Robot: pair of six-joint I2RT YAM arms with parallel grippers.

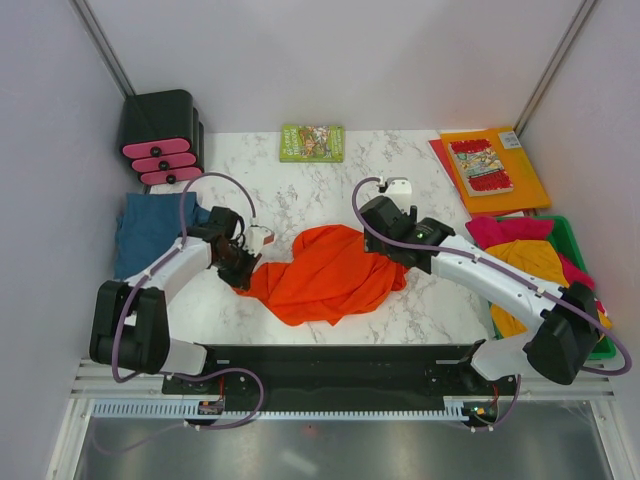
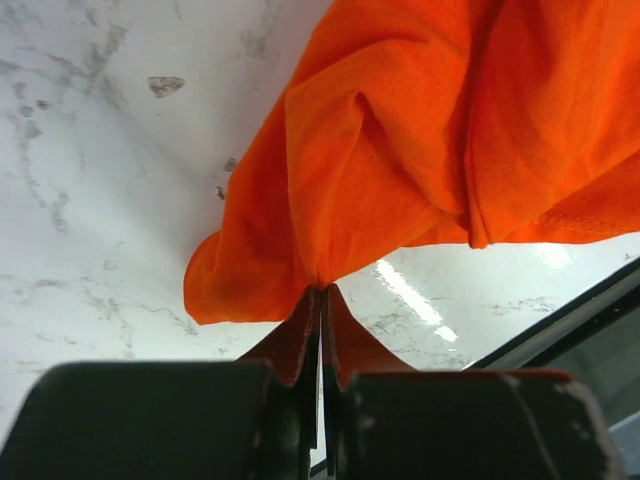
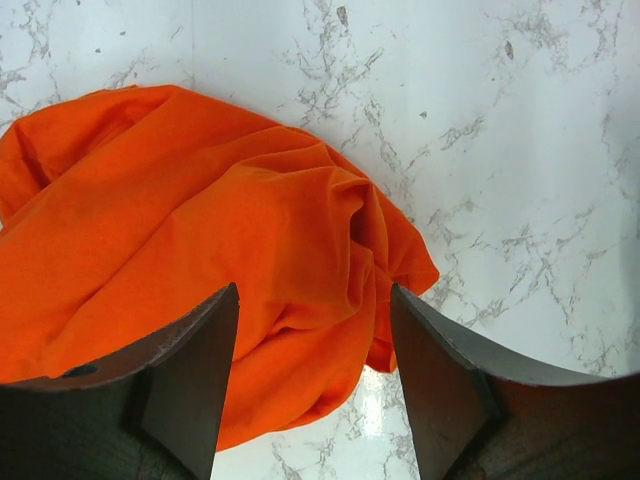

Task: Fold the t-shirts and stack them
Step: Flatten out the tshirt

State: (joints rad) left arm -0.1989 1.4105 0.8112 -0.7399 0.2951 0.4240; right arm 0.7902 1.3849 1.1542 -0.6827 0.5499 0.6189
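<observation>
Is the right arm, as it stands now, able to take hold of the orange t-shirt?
Probably yes. The right gripper hangs open over the edge of the orange t-shirt, with nothing between them. The left gripper is shut on the far side.

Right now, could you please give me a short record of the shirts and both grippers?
centre: orange t-shirt, crumpled on the marble table
left gripper: shut on a fold of the orange t-shirt
right gripper: open, above the orange t-shirt's right side
left side: teal t-shirt, lying apart
right side: yellow t-shirt and pink t-shirt in the green bin
</observation>
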